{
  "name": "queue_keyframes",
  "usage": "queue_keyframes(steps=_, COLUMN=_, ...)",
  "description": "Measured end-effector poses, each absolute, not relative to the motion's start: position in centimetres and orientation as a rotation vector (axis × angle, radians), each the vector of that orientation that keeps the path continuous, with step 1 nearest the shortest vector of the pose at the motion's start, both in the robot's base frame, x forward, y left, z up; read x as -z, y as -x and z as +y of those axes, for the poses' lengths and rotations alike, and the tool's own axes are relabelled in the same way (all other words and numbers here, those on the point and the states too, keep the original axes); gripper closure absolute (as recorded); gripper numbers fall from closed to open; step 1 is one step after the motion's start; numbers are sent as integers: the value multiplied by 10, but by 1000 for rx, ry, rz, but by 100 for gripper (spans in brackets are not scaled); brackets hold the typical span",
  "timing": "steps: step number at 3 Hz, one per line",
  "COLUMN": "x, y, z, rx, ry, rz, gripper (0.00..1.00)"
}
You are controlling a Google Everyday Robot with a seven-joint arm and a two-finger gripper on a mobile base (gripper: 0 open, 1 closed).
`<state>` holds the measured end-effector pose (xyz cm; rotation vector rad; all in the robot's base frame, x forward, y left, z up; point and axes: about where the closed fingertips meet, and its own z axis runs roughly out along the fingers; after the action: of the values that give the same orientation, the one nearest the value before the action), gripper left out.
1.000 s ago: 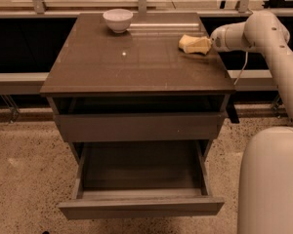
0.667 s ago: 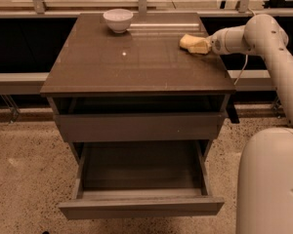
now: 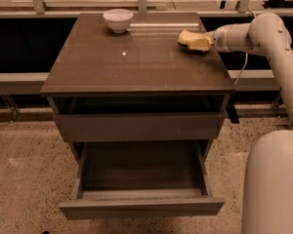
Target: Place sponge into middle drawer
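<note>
Plainly, the sponge (image 3: 192, 39) is a thick, pale yellow foam block with rounded corners and a soft, slightly lumpy look. Its top is lighter than its shadowed underside. It sits at the right rear of the cabinet top (image 3: 136, 65), up on the slab and not in any drawer. The gripper (image 3: 208, 41) reaches in from the right at the same height and meets the sponge's right end. It has a hold on the sponge.

The arm (image 3: 266, 35) behind the gripper is made of smooth white rounded shells. It bends down the right edge toward a large white rounded body (image 3: 276, 184) in the near right corner.

The cabinet top is a glossy dark brown slab, square-edged, with a few small light reflections. A small white bowl (image 3: 118, 19), round and smooth, stands near the left rear, well apart from the sponge.

Below the slab there is a dark gap, then a flat, handleless grey-brown front panel (image 3: 139, 126) that is pushed in. Under it the middle drawer (image 3: 141, 207) is pulled out toward the camera. It is a wide, shallow box with thin side walls, a matte grey bottom and a plain flat front.

The floor (image 3: 24, 179) is pale, speckled stone.
</note>
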<state>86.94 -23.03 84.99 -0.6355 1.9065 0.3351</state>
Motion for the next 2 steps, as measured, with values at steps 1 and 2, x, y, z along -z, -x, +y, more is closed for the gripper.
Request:
queue_keyframes(steps=1, x=-903, y=-839, z=-236, rx=-301, ry=701, rz=1772, gripper=100)
queue_keyframes(steps=2, x=-930, y=-789, z=-234, rx=-271, ry=762, rz=1731, gripper=100)
